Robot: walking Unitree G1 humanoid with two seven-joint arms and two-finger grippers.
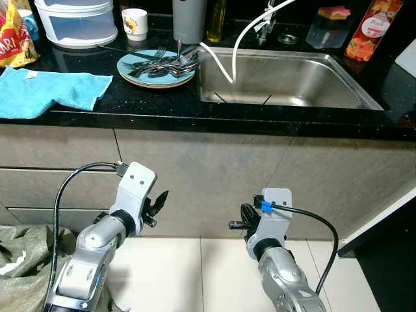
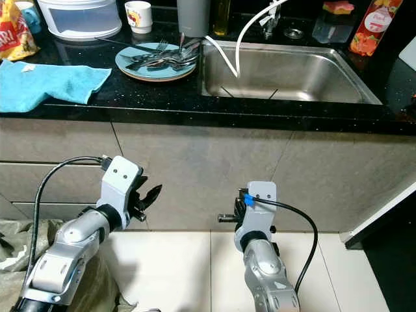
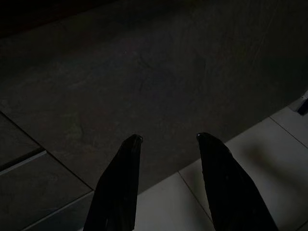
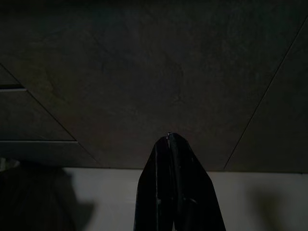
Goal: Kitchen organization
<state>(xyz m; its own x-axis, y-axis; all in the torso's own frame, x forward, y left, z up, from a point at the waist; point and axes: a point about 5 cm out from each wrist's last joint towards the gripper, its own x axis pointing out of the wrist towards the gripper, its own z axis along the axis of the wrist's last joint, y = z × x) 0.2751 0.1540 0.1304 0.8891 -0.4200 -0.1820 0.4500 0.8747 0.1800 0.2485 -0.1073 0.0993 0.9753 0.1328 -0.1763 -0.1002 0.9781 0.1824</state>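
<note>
- The left gripper (image 3: 166, 144) hangs low before the cabinet front (image 1: 214, 169), fingers spread and empty; the right gripper (image 4: 168, 136) hangs beside it, fingers pressed together.
- The thin metal forks (image 1: 162, 64) lie loosely heaped on the glossy blue plate (image 1: 133, 66), just beside the steel sink (image 1: 286, 78).
- Risk: a clumsy pinch could scatter the slick cutlery or push the plate off the polished black counter (image 1: 162, 104).
- The soft blue towel (image 1: 52, 91) lies crumpled nearby.

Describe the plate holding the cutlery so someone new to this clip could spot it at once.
Start at the steel sink set in the black counter. Just beyond the sink's left rim sits a round light-blue plate piled with forks and spoons. It is the top plate of a stack, lying between the sink and the blue towel.
</note>
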